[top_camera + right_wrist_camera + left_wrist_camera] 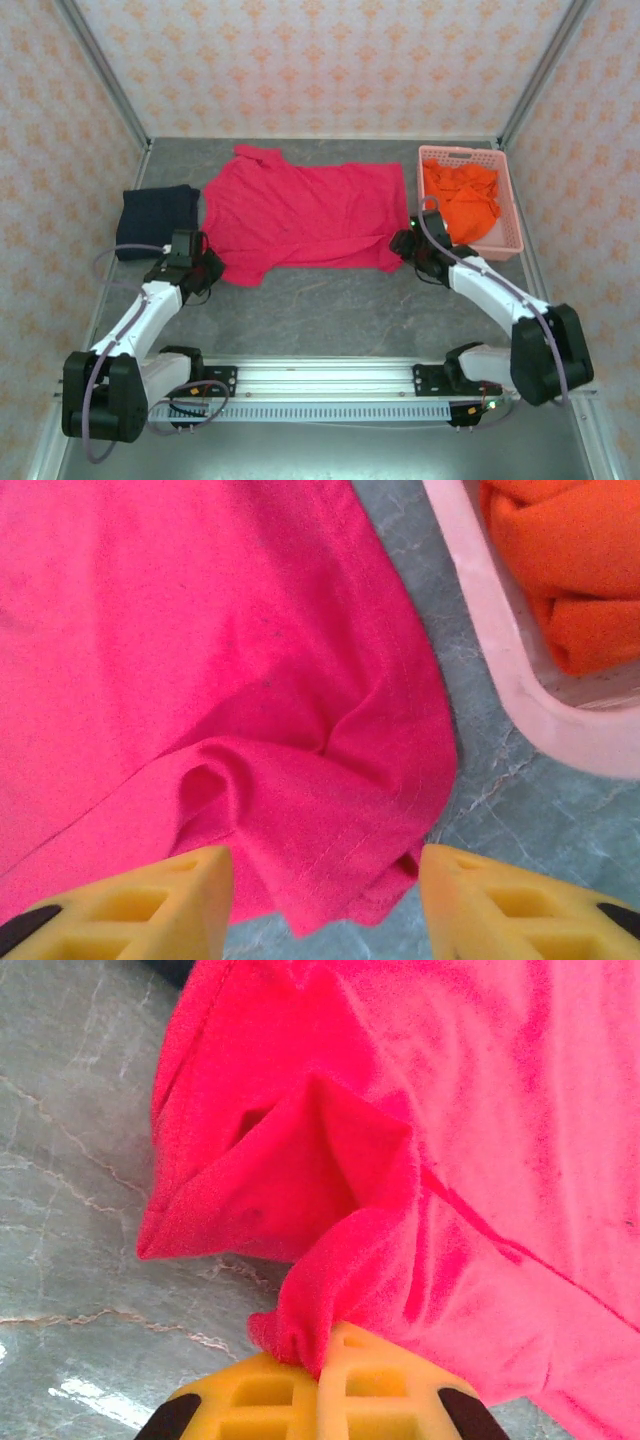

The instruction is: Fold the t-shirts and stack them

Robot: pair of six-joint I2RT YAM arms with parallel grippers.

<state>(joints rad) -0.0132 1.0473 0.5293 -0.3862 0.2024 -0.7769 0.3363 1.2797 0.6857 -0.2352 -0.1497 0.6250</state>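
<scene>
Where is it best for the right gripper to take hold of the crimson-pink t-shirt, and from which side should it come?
Probably the near right hem corner, coming down from the near edge. The crimson-pink t-shirt lies mostly flat on the table, but this corner is rumpled into a raised fold. The open right gripper straddles it, apart from the basket.

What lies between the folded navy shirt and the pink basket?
The crimson shirt, spread out flat, fills nearly that whole stretch, as the top view shows.
</scene>
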